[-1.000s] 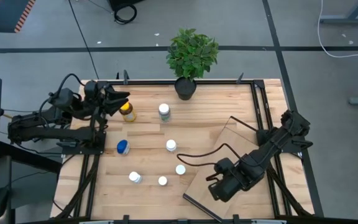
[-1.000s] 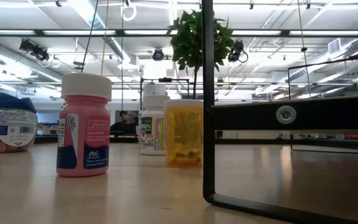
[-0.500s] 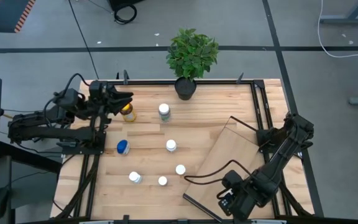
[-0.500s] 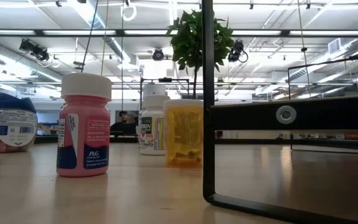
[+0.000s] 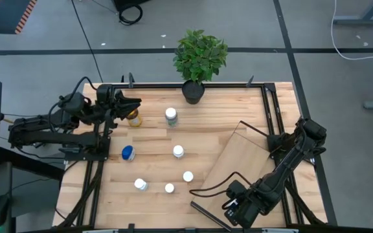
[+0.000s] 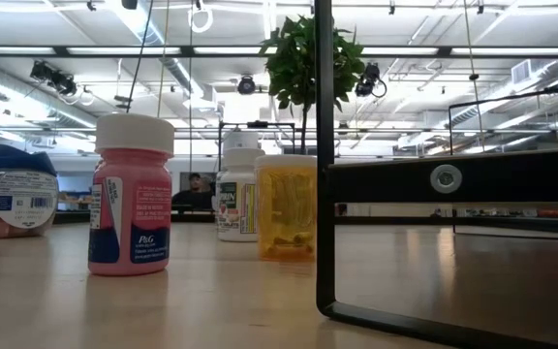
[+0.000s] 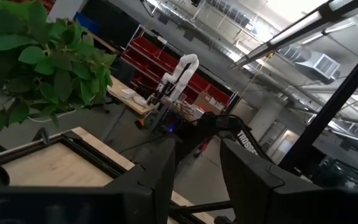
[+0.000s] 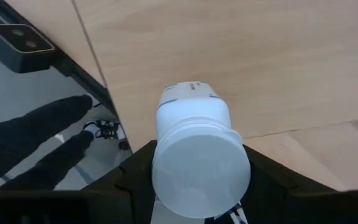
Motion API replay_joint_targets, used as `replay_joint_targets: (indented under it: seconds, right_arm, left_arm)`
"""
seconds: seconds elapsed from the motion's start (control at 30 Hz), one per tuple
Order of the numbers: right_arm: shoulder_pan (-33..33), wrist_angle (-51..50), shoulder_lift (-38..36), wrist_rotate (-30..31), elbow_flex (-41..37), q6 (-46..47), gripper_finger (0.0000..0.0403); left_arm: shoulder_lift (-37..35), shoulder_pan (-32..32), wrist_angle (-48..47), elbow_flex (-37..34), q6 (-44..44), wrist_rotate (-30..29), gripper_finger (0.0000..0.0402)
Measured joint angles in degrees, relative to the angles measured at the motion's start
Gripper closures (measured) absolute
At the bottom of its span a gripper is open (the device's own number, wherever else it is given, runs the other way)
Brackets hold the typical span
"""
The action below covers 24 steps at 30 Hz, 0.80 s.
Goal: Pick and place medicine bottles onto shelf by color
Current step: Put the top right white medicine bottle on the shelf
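Landmark: the shelf (image 5: 241, 158), a light-wood board with dark edge trim, lay angled across the table (image 5: 154, 133) on the right arm's side.

- White bottle (image 8: 197, 158), white cap: clamped between the fingers of the right gripper (image 5: 237, 208) at the shelf's near corner. Its long axis ran along the fingers, cap end toward the wrist camera, base pointing at the board.
- Amber bottle (image 5: 133, 116), yellow cap: upright, well apart from the shelf at the table's far left. The left gripper (image 5: 133, 103) was just beside it; its fingers (image 7: 160, 180) were slightly apart.
- Blue-capped bottle (image 5: 127, 153): upright, left of the shelf.
- Five white-capped bottles stood upright between the blue-capped bottle and the shelf.
- Potted plant (image 5: 199, 58): beyond the shelf's far end, at the table's edge.
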Motion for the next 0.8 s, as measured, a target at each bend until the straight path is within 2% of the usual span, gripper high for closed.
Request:
replay_joint_targets:
  seconds: [0.27,0.8]
  right_arm:
    - [-0.6,2.8,0.0,2.3,0.0,-1.7,0.0214]
    - [-0.5,3.9,0.0,3.1,0.0,-4.0,0.0203]
  left_arm:
    - [0.0,-1.8,-0.4,0.0,0.0,0.0,0.0279]
    - [0.0,-2.8,-0.4,0.0,-0.1,0.0,0.0288]
